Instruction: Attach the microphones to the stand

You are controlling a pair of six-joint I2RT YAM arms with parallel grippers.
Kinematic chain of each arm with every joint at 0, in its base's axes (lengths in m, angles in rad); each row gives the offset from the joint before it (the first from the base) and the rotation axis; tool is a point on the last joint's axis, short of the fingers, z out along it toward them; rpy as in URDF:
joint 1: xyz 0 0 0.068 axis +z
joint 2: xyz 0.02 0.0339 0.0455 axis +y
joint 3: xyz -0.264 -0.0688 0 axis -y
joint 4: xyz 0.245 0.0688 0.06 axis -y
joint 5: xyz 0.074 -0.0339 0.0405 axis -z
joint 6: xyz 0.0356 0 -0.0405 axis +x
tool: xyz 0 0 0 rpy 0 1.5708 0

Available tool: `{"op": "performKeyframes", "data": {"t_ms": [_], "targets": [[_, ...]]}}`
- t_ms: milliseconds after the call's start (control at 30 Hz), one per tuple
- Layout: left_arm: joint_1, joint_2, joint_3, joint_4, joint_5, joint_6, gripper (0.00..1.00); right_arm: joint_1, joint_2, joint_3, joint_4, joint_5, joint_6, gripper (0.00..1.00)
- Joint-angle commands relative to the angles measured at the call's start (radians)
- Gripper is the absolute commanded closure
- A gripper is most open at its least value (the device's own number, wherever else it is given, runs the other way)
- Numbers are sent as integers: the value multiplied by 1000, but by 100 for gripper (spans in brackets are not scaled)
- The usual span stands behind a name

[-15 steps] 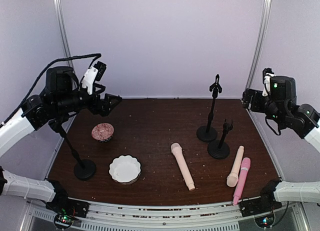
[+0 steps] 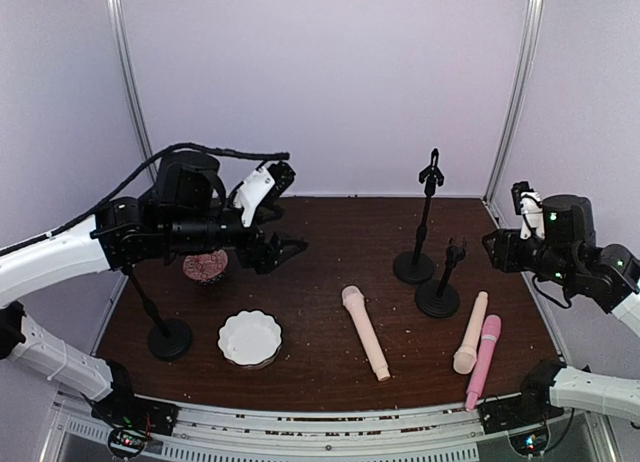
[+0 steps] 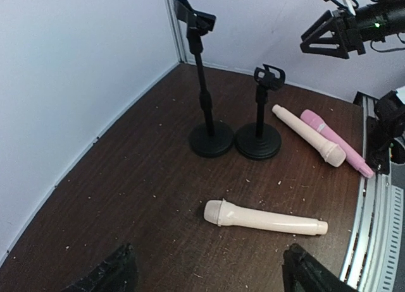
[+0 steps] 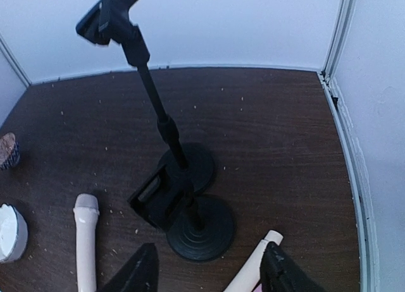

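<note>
Three microphones lie on the brown table: a cream one [image 2: 365, 332] [image 3: 266, 219] in the middle, another cream one [image 2: 470, 332] [image 3: 309, 134] and a pink one [image 2: 483, 360] [image 3: 335, 143] side by side at the right. A tall stand [image 2: 425, 227] [image 4: 158, 109] and a short stand [image 2: 440, 282] [image 4: 201, 229] are at the back right, and a third stand [image 2: 150, 307] at the left. My left gripper [image 2: 285, 247] [image 3: 209, 279] hovers open left of the middle microphone. My right gripper [image 2: 493, 245] [image 4: 205, 276] hangs partly open to the right of the short stand and holds nothing.
A patterned bowl [image 2: 205, 265] sits under my left arm, and a white fluted dish [image 2: 250, 338] is near the front left. White walls enclose the table on three sides. Crumbs are scattered over the wood.
My left arm has swung right from the back-left corner toward the table's middle. My right arm has dropped a little lower.
</note>
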Motion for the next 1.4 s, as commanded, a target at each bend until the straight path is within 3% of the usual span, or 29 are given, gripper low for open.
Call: {"op": "performKeyframes", "data": {"t_ms": [0,300,500,767,1033,1367], "targets": [[-27,7,12,5,6,2,20,7,24,-38,3,-47,37,49],[-33,-9,-45,29,-54,-71,21,14,173,-39,111,-101,56,51],[-33,-10,-70,37,-42,-75,21,17,238,-6,107,-78,82,60],[-33,8,-62,31,-24,-80,21,17,241,-14,97,-6,91,71],[-33,19,-63,31,-21,-89,21,17,261,-17,116,70,67,72],[-33,12,-79,32,-18,-95,21,16,197,-42,160,166,-3,88]]}}
